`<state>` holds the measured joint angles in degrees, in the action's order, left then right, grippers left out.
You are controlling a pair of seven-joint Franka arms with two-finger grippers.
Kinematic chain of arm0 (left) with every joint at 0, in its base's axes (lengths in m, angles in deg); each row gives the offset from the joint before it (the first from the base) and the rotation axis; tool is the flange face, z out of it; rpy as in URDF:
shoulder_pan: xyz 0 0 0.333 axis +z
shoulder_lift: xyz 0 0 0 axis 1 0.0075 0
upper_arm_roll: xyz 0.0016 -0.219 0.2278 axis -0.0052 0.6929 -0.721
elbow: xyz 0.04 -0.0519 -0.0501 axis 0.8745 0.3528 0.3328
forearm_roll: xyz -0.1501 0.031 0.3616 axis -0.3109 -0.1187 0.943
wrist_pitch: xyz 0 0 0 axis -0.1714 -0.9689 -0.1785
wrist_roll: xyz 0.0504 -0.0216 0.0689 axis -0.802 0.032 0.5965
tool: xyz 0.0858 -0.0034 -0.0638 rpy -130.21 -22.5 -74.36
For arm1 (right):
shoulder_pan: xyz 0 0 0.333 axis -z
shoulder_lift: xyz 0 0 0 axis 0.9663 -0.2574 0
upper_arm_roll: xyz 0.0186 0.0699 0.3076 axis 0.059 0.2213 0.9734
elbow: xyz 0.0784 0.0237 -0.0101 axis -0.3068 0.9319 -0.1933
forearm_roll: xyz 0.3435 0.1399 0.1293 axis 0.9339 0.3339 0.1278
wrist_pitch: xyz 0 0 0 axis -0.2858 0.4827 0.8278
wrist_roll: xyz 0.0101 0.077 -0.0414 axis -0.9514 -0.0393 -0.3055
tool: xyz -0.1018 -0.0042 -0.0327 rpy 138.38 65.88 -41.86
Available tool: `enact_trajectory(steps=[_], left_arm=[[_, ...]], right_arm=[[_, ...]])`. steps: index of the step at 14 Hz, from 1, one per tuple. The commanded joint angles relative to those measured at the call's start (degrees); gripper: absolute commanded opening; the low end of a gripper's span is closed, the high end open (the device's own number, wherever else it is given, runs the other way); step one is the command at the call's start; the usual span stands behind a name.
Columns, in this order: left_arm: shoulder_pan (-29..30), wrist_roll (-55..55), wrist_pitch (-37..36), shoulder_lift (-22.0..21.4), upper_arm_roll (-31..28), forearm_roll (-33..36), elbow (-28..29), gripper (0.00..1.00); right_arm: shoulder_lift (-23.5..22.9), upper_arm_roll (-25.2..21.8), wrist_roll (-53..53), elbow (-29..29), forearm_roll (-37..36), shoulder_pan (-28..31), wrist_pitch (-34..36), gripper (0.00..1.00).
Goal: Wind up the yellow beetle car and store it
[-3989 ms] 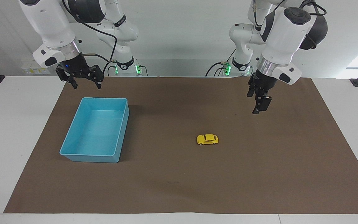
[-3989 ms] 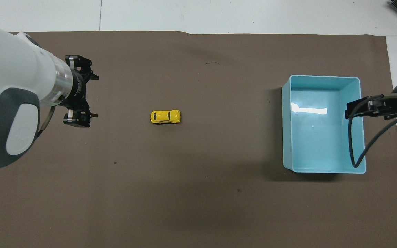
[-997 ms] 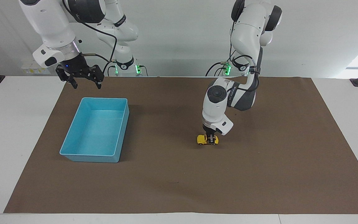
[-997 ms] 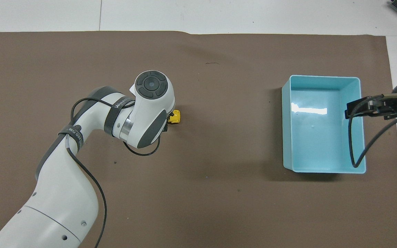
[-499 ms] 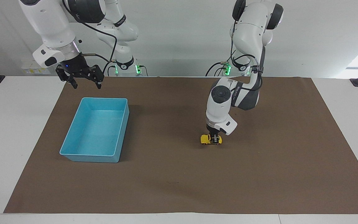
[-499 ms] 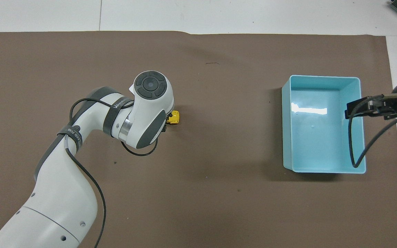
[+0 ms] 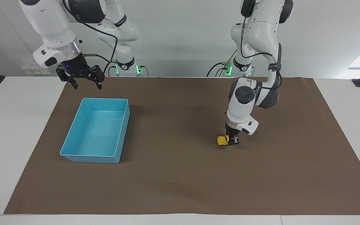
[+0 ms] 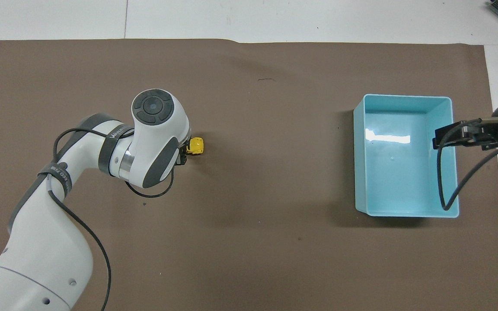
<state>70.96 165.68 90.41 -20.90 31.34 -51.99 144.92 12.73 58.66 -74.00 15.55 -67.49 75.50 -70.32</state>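
The tiny bright yellow beetle-shaped toy car [image 7: 224,140] sits wheels-down on the brown mat [image 7: 180,181] covering the desk, toward the left arm's end, its long axis running along the desk's length and its uncovered end pointing toward the light blue plastic bin [image 7: 73,150]. The left gripper [image 7: 232,139] stands directly over its other end, clamped across the car's body. The bin lies well apart, at the right arm's end. The right gripper [image 7: 85,84] waits spread wide over the mat's edge by the bin.
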Motion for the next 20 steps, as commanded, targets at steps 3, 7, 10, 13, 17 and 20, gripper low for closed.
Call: enact_trajectory(steps=[3, 7, 10, 13, 17, 20], left_arm=[[4.28, -3.0, 4.98, 1.83, -0.26, 2.47, 3.58, 0.0], [4.29, -3.0, 4.99, 1.83, -0.26, 2.47, 3.41, 0.01], [4.37, -3.09, 4.11, 0.69, -0.35, 2.47, 2.44, 0.99], [4.29, -3.09, 0.26, -1.42, -0.18, 2.38, -0.36, 1.0], [4.2, -3.17, -1.78, -1.42, -0.17, 2.3, -2.74, 1.0], [4.28, -3.26, -1.61, -1.42, -0.17, 2.3, -3.97, 1.0]], right_arm=[[-0.37, 0.4, 0.47, -0.61, 0.9, 0.73, -0.37, 1.0], [-0.37, 0.4, 0.47, -0.61, 0.81, 0.73, -0.37, 1.0], [-0.37, 0.4, 0.47, -0.61, 0.9, 0.73, -0.37, 1.0], [-0.37, 0.4, 0.47, -0.61, 0.81, 0.73, -0.37, 1.0], [-0.37, 0.4, 0.47, -0.61, 0.9, 0.73, -0.37, 1.0], [-0.37, 0.4, 0.47, -0.61, 0.81, 0.73, -0.37, 1.0]])
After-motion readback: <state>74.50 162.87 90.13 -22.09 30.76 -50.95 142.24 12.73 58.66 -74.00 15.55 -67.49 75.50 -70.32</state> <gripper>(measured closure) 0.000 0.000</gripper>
